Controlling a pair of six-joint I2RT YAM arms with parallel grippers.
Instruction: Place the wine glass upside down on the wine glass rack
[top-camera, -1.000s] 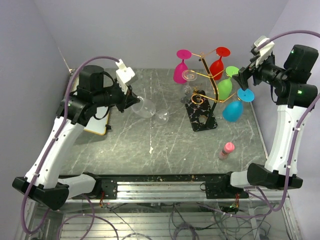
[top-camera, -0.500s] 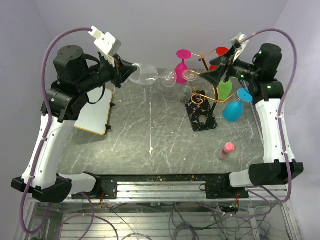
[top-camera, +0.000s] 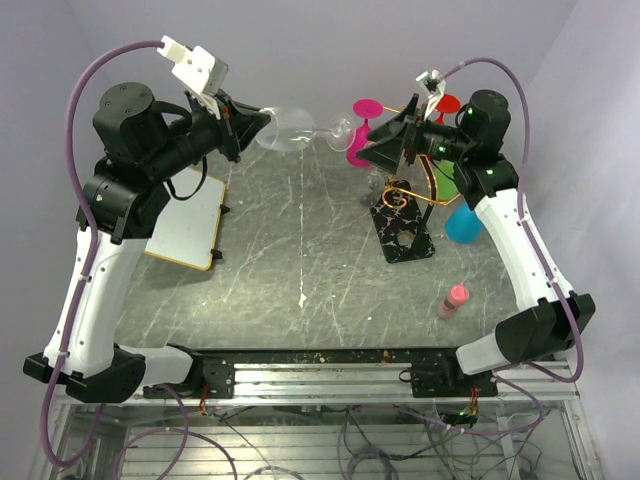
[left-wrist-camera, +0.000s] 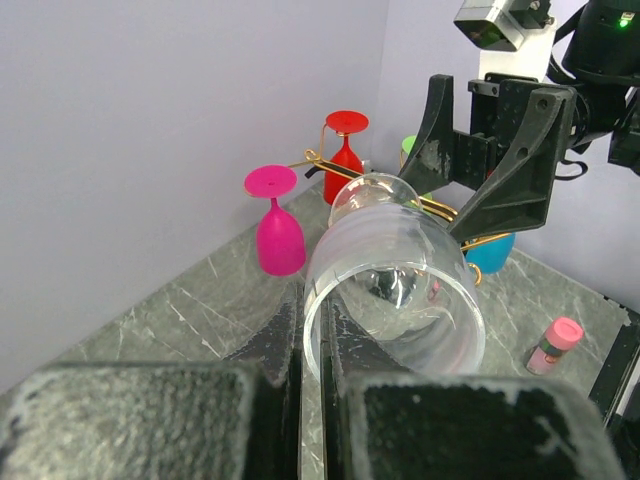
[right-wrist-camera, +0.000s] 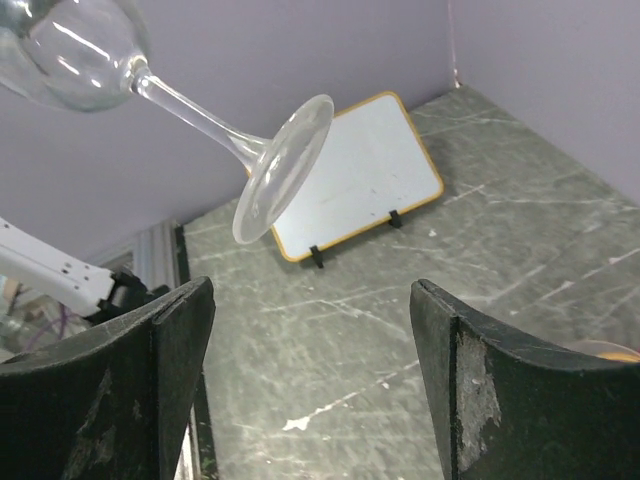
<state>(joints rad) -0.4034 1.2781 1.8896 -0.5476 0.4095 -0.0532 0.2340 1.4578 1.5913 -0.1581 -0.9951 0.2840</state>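
Top external: mid-air handover step, by the look of it. Pinching wine glass (top-camera: 290, 132) by bowl rim with left end effector (top-camera: 256, 128); held horizontal above counter (top-camera: 300, 250), foot facing right end effector (top-camera: 368, 147), spread wide, not touching. Next, likely: close right on stem, release left, invert onto wine glass rack (top-camera: 405, 215).

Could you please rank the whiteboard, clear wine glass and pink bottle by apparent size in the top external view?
1. whiteboard
2. clear wine glass, held high, so nearness may flatter it
3. pink bottle
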